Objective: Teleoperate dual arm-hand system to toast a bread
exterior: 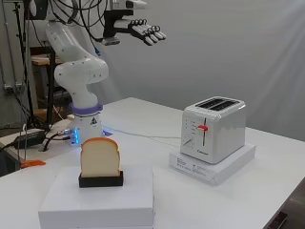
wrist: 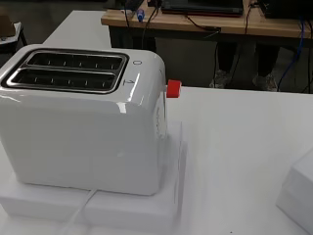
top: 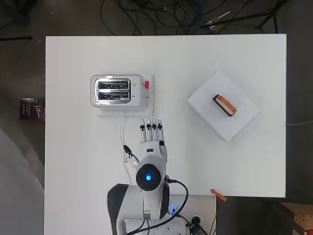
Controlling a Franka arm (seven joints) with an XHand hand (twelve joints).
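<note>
The black and white hand (exterior: pixel 143 29) is held high above the white tabletop (top: pixel 78 161), its fingers straight and close together, nothing grasped. A glossy white two-slot toaster (exterior: pixel 213 128) with a red lever (exterior: pixel 203 127) is set on a flat white box (exterior: pixel 214 167). The slice of bread (exterior: pixel 99 157) is stood upright in a black holder (exterior: pixel 101 181) on a second white box (exterior: pixel 102 200), well apart from the toaster.

1. In the wrist view, the toaster (wrist: pixel 83 117) runs off the picture's side, so one end does not show.
2. The white box (wrist: pixel 299 198) is cut off at the corner there, and only a bit shows.
3. The hand does not show in the wrist view.
4. From above, the bread (top: pixel 225 105) shows only its thin top edge.
</note>
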